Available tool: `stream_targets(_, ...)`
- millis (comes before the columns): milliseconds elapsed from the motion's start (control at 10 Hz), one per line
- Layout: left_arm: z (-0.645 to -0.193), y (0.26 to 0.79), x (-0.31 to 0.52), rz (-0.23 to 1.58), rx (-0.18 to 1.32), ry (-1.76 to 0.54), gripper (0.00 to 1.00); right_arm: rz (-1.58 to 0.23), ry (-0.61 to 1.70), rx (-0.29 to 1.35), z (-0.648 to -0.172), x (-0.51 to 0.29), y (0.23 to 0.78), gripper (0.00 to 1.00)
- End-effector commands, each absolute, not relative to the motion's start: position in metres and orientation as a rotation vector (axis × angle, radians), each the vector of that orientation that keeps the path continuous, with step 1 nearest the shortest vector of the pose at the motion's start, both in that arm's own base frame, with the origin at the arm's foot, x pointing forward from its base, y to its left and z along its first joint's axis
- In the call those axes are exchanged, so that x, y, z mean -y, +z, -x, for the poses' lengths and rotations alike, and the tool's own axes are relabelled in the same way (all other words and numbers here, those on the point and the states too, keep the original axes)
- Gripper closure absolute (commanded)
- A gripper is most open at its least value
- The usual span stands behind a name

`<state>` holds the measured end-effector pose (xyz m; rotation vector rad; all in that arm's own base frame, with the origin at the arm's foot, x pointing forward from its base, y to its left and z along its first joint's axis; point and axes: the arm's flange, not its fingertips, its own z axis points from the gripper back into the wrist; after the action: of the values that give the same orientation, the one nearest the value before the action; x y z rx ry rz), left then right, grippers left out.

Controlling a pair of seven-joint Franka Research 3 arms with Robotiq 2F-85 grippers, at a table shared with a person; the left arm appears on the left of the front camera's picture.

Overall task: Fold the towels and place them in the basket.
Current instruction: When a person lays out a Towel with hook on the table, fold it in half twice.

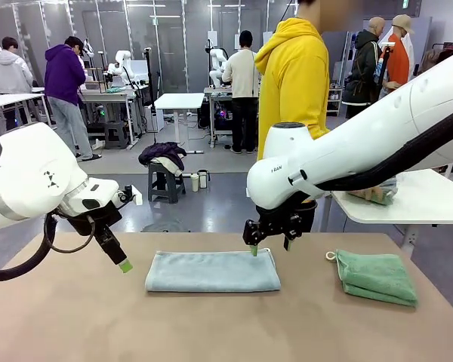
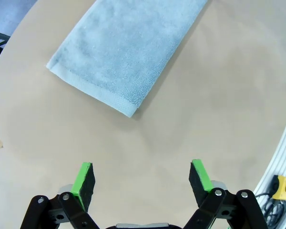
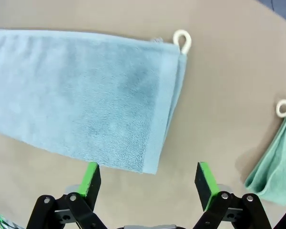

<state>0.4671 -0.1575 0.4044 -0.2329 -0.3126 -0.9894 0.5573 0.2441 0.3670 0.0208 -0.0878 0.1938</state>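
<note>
A pale grey-blue towel (image 1: pixel 211 271) lies folded into a long strip at the middle of the tan table (image 1: pixel 68 317). A mint green towel (image 1: pixel 376 277), folded small with a white corner loop, lies to its right. My right gripper (image 1: pixel 268 243) hovers open well above the blue towel's near right corner. In the right wrist view that gripper (image 3: pixel 148 179) stands open over the towel's (image 3: pixel 86 95) looped end, with the green towel (image 3: pixel 275 164) off to the side. My left gripper (image 1: pixel 121 260) hangs open left of the blue towel. Its own view shows the left gripper (image 2: pixel 143 176) empty over bare table, short of the towel's (image 2: pixel 124 52) end. The basket is out of view.
A person in a yellow hoodie (image 1: pixel 294 75) stands at the far side, back turned. A white side table (image 1: pixel 419 202) stands at the right behind my right arm. The table edge with a yellow stop button (image 2: pixel 282 186) lies close by my left gripper.
</note>
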Motion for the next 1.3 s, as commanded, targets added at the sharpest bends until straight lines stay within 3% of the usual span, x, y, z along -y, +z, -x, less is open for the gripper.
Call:
stream_targets(0, -0.471, 0.408, 0.158, 0.233, 0.296, -0.993, 0.0, 0.0, 0.079, 0.06, -0.566, -0.255, 0.361, 0.0)
stream_targets(600, -0.471, 0.408, 0.158, 0.233, 0.296, -0.993, 0.0, -0.011, -0.024, 0.047, -0.599, -0.244, 0.324, 0.0)
stream_targets(1200, -0.471, 0.408, 0.158, 0.233, 0.296, -0.993, 0.0, -0.046, -0.012, 0.039, -0.599, -0.243, 0.287, 0.0)
